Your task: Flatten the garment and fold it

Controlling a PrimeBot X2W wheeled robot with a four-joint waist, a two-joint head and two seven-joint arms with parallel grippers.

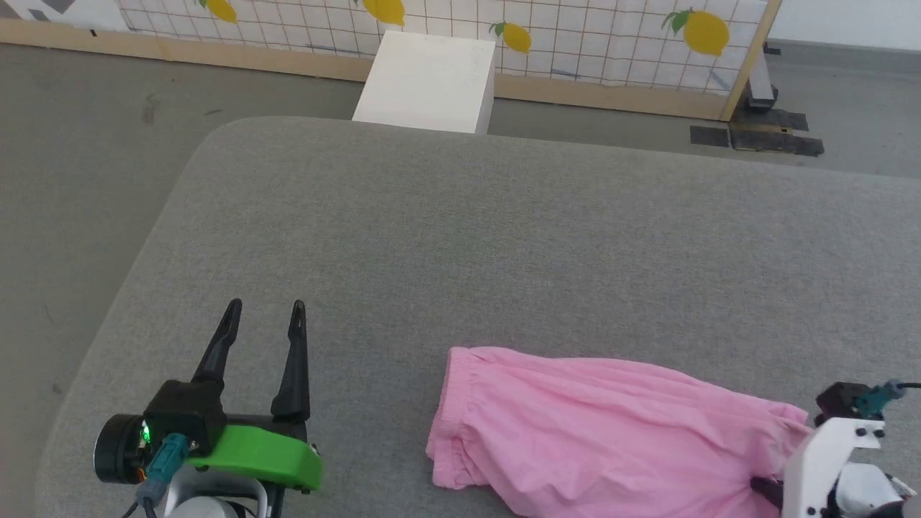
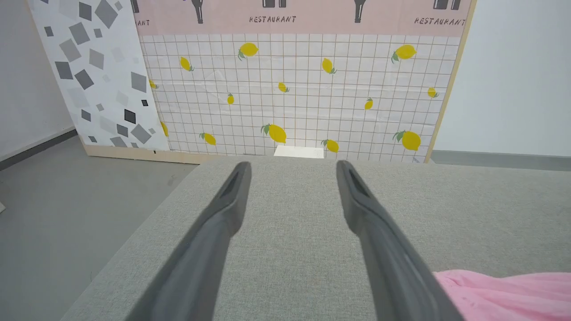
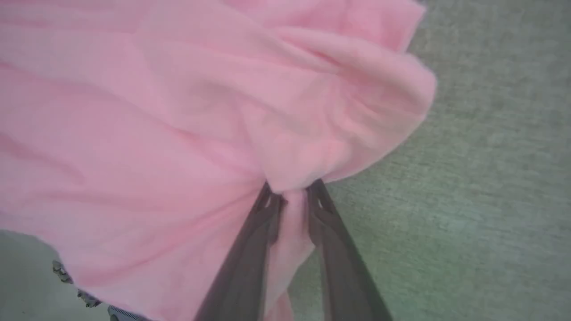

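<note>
The garment (image 1: pixel 611 424) is a wrinkled light-pink cloth lying along the near edge of the grey padded table (image 1: pixel 504 237), right of centre. My left gripper (image 1: pixel 262 309) rests at the lower left of the head view, open, nothing between its fingers, well left of the cloth. The left wrist view has those open fingers (image 2: pixel 232 196) over bare table, with a corner of the garment (image 2: pixel 504 294) at the lower right. In the right wrist view my right gripper (image 3: pixel 292 196) is pinched on a fold of the garment (image 3: pixel 178 133). The right arm (image 1: pixel 835 453) sits at the cloth's right end.
A white box (image 1: pixel 432 79) stands on the floor beyond the table's far edge. A lemon-patterned panel (image 1: pixel 575 36) backs it. The table's rounded left corner (image 1: pixel 209 144) drops to grey floor (image 1: pixel 72 144).
</note>
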